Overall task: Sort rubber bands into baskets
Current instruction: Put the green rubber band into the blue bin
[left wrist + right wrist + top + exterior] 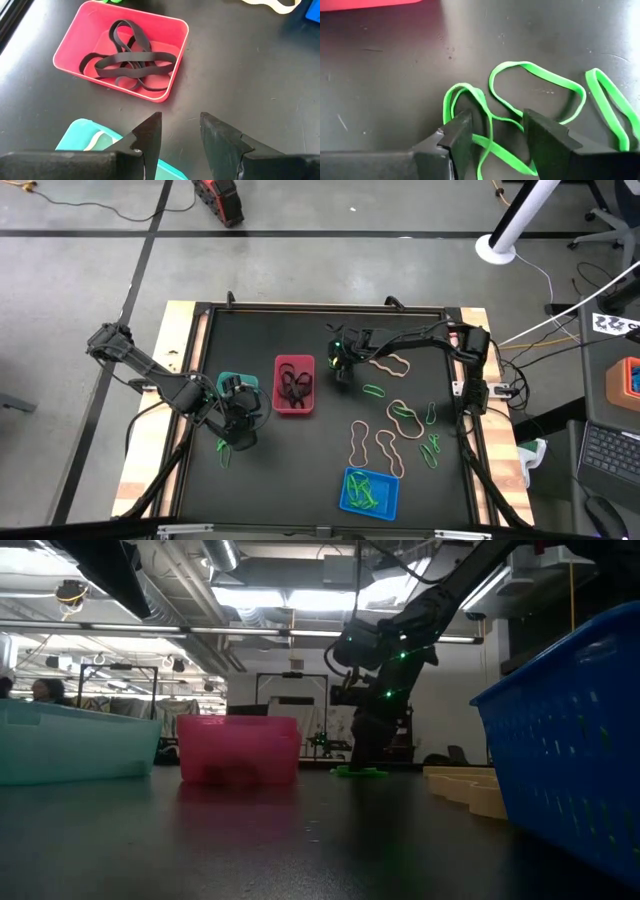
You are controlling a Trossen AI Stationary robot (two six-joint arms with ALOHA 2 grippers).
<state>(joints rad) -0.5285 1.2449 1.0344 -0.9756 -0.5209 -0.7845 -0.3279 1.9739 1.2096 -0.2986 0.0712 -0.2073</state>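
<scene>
The right gripper (342,370) is lowered to the black table (300,460) just right of the red basket (294,385). Its fingers are seen spread in the right wrist view, with a green rubber band (485,125) lying between and under them on the mat; a second green band (537,90) and a third (612,107) are seen just beside it. Whether the band is pinched cannot be told; the fingers appear apart, not pressed on it.

The left gripper (238,405) is held over the teal basket (238,380), near the table's left side. Its fingers (150,137) are spread with nothing between them.

Black rubber bands (132,62) are piled in the red basket. Green bands (365,492) are held in the blue basket (369,492) at the near edge. A tan strip is glimpsed in the teal basket in the left wrist view.

Loose tan bands (390,363) and more green bands (432,448) are scattered on the table's right half; one green band (224,450) is left by the left gripper.

In the low view, the red basket (238,748) is seen between the teal basket (75,745) and the right gripper (365,755).
</scene>
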